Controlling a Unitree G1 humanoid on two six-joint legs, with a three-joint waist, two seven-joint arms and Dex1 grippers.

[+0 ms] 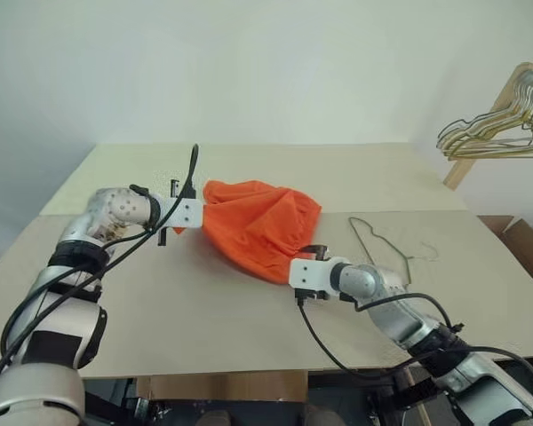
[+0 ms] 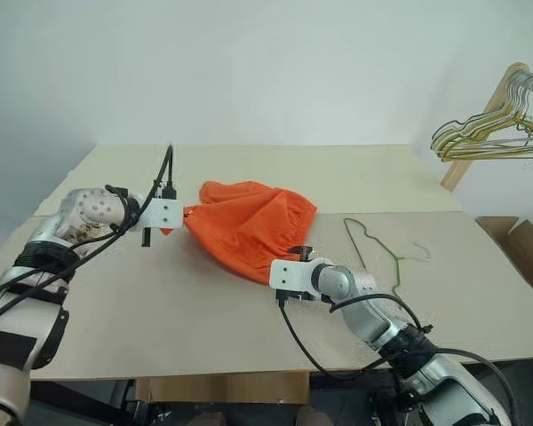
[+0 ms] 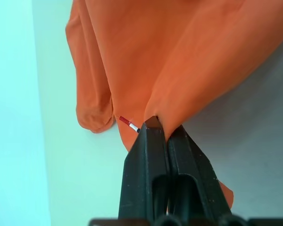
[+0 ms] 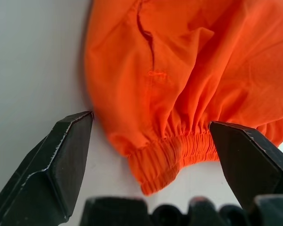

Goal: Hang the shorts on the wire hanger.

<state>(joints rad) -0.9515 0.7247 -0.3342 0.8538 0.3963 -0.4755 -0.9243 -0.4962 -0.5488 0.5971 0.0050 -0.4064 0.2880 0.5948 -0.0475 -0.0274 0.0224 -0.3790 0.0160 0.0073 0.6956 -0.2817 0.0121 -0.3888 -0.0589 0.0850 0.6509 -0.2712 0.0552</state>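
Orange shorts [image 1: 262,226] pinched in my left gripper [image 3: 161,126]; right gripper [image 4: 151,136] wide at the waistband; wire hanger [image 1: 382,247], centre-right, untouched.

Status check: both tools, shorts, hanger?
Left tool shut on the shorts, one edge lifted. Right tool open at the waistband, not gripping. Wire hanger flat on the table, beside the shorts, its near part hidden by the right arm.

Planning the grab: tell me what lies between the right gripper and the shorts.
Nothing: the right wrist view shows bare table between the open right gripper and the shorts.
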